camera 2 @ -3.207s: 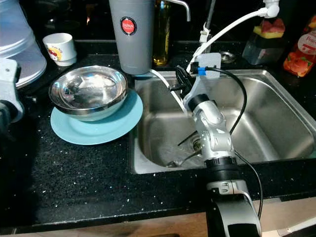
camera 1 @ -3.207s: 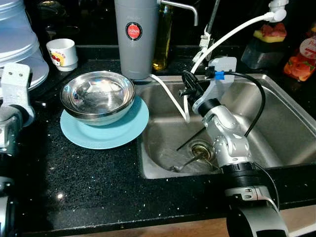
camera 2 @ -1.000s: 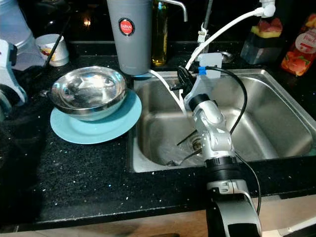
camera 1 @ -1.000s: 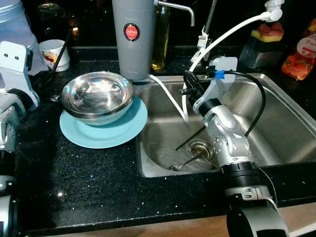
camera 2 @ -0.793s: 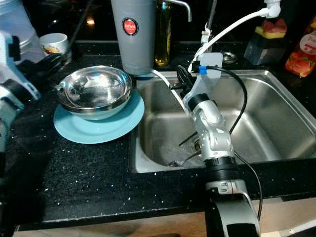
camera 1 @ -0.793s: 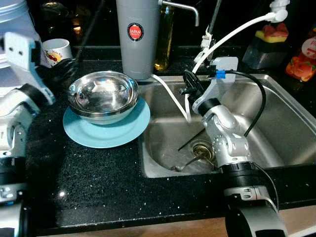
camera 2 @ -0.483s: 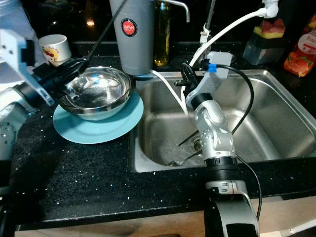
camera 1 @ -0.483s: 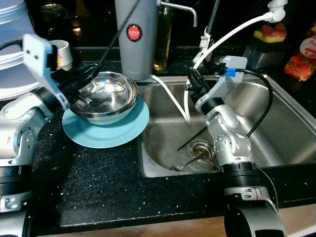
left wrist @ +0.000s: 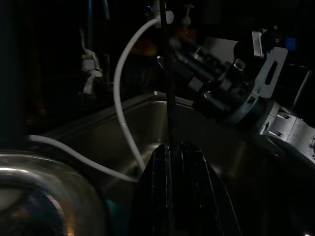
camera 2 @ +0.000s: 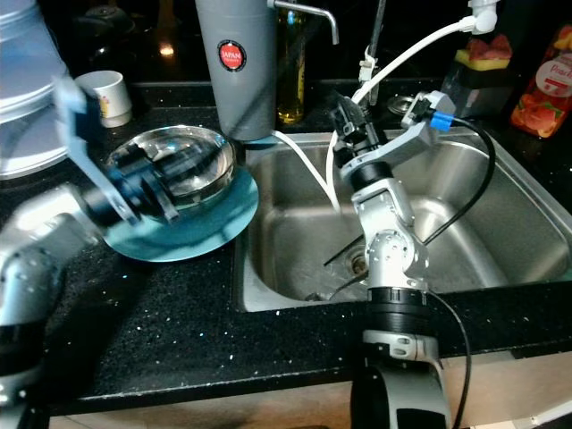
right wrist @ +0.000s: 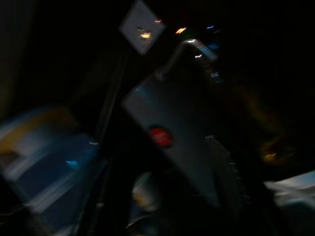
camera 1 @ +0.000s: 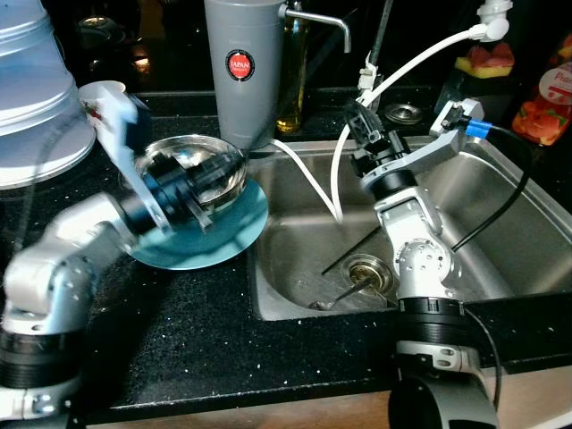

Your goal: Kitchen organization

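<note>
Left eye view: a steel bowl [camera 1: 198, 174] sits on a blue plate [camera 1: 234, 223] at 9 o'clock of the sink [camera 1: 523, 223], where a utensil [camera 1: 344, 293] lies by the drain; the left gripper [camera 1: 219, 179], fingers together in the wrist view, reaches over the bowl; the right gripper [camera 1: 360, 125] is seen sharply above the far side of the sink, only its wrist view is blurred

bowl [camera 1: 192, 174] shiny polished metal; sink [camera 1: 527, 232] brushed steel; counter [camera 1: 179, 331] glossy black speckled stone
</note>
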Tool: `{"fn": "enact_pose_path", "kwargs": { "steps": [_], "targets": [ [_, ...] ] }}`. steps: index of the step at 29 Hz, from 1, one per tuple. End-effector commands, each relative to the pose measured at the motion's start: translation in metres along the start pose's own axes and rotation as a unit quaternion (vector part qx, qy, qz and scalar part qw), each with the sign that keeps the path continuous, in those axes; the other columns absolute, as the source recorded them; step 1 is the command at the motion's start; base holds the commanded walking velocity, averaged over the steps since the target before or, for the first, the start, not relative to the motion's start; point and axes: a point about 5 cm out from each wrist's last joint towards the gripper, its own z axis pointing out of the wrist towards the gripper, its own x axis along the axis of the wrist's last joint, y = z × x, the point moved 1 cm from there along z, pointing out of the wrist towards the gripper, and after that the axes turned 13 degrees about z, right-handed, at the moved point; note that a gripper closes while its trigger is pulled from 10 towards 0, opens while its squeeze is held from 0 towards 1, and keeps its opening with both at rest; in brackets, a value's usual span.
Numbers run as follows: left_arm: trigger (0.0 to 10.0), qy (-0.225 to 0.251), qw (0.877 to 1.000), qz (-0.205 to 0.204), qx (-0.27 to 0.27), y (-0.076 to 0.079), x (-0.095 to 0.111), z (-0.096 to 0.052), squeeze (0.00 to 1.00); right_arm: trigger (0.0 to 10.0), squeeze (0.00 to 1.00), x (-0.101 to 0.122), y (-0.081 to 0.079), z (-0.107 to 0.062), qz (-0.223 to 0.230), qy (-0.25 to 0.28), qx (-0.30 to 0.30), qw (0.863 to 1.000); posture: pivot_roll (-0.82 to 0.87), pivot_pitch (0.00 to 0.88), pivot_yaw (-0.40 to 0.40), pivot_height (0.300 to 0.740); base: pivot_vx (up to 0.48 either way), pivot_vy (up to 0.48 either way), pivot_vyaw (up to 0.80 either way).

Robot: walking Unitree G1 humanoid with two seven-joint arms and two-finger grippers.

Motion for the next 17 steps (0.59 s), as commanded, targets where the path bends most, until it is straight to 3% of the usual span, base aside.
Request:
{"fn": "enact_pose_path", "kwargs": {
  "steps": [1, 4, 7, 11, 12, 13, 17],
  "targets": [
    [0.0, 0.003, 1.000, 0.002, -0.008, 0.005, 0.001, 0.001, 0.00, 10.0, 1.00, 0.001, 0.000, -0.004, 0.022, -0.001, 0.006, 1.000, 0.00, 0.105, 0.030, 0.740, 0.000, 0.000, 0.00],
    [0.0, -0.002, 1.000, -0.008, 0.006, 0.005, -0.003, 0.003, 0.00, 10.0, 1.00, -0.005, -0.016, -0.007, 0.065, -0.031, 0.063, 0.995, -0.01, 0.107, 0.033, 0.740, 0.000, 0.000, 0.00],
    [0.0, -0.007, 1.000, -0.012, 0.007, 0.006, -0.004, 0.003, 0.00, 10.0, 1.00, -0.007, -0.024, -0.009, 0.079, -0.047, 0.091, 0.992, -0.01, 0.107, 0.035, 0.740, 0.000, 0.000, 0.00],
    [0.0, -0.013, 1.000, -0.020, -0.007, 0.011, -0.004, 0.005, 0.00, 10.0, 1.00, -0.017, -0.032, -0.011, 0.054, -0.087, 0.109, 0.989, -0.01, 0.105, 0.036, 0.740, 0.000, 0.000, 0.00],
    [0.0, -0.016, 1.000, -0.023, -0.009, 0.013, -0.004, 0.006, 0.00, 10.0, 0.94, -0.021, -0.031, -0.012, 0.040, -0.104, 0.106, 0.988, -0.01, 0.102, 0.034, 0.740, 0.000, 0.000, 0.00],
    [0.0, -0.018, 1.000, -0.023, -0.010, 0.014, -0.004, 0.006, 0.00, 10.0, 0.00, -0.023, -0.031, -0.012, 0.035, -0.111, 0.105, 0.988, -0.01, 0.102, 0.033, 0.740, 0.000, 0.000, 0.00],
    [0.0, -0.018, 0.999, -0.022, -0.017, 0.017, -0.003, 0.007, 0.00, 10.0, 0.00, -0.027, -0.031, -0.013, 0.014, -0.129, 0.102, 0.986, -0.01, 0.100, 0.031, 0.740, 0.000, 0.000, 0.00]
  ]
}}
